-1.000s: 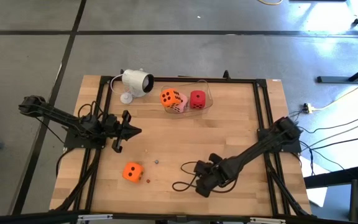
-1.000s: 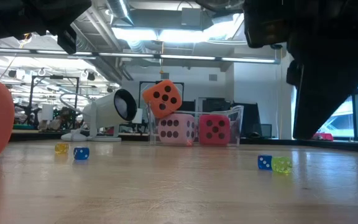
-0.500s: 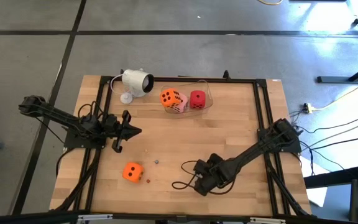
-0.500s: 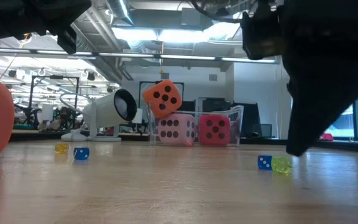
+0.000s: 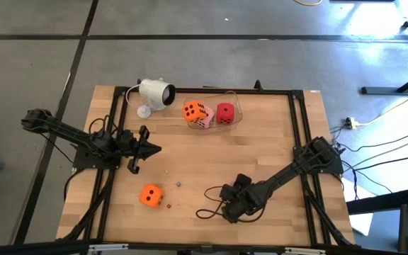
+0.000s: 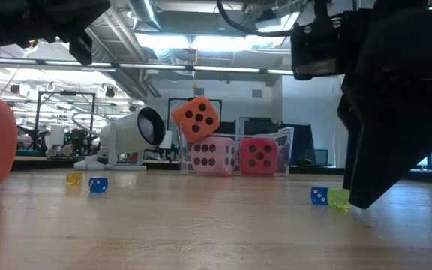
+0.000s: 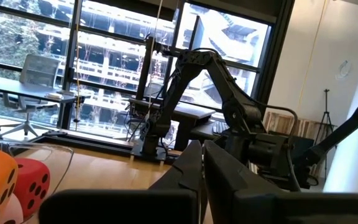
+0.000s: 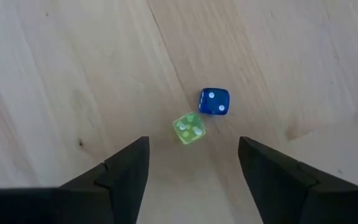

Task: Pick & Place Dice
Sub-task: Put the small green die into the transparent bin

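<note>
wooden table (image 5: 275,134); right hand (image 8: 191,163) spread above tiny translucent cubes; left hand (image 5: 147,149) clenched, empty.

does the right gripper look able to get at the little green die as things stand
Probably yes. The right gripper hangs open just above the small green die, with bare wood between its fingers. The small blue die touches the green one's corner and might get nudged.

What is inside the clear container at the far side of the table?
The clear container holds a red die, a pale pink die and an orange die resting tilted on the pink one. Whether anything lies beneath them cannot be seen.
</note>
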You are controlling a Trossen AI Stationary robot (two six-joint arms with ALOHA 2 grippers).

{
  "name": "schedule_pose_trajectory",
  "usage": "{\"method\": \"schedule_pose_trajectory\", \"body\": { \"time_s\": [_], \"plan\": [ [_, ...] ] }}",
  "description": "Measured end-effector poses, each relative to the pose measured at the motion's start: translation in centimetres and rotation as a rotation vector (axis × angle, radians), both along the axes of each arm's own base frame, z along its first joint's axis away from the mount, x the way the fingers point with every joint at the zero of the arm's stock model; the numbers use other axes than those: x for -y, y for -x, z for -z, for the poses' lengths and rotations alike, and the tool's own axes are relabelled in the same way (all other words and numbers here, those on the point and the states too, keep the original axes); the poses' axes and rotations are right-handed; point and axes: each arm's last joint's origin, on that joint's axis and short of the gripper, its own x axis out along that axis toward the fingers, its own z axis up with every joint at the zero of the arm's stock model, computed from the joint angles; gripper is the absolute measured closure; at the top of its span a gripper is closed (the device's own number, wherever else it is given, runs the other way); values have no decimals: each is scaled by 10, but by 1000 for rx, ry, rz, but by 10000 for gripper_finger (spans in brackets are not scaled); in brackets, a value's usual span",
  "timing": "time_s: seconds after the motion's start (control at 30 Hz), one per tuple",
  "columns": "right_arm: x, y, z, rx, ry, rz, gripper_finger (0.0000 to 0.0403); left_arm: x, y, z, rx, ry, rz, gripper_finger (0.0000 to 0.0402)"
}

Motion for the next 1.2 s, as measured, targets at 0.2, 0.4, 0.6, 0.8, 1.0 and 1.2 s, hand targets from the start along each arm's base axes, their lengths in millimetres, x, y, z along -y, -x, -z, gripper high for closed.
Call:
{"method": "schedule_pose_trajectory", "body": {
  "time_s": [0.2,0.4,0.6,0.8,1.0,1.2],
  "plan": [
    [4,-3,0,-3,5,-5,160,0,0,0,0,0,0,393],
    [12,-8,0,-16,-7,0,160,0,0,0,0,0,0,389],
    [13,-12,2,-18,-39,-12,160,0,0,0,0,0,0,392],
    [11,-15,4,-12,-92,-49,160,0,0,0,0,0,0,392],
    [10,-17,7,-19,-97,-49,183,0,0,0,0,0,0,390],
    [10,-18,8,-12,-102,-50,239,0,0,0,0,0,0,393]
  ]
}}
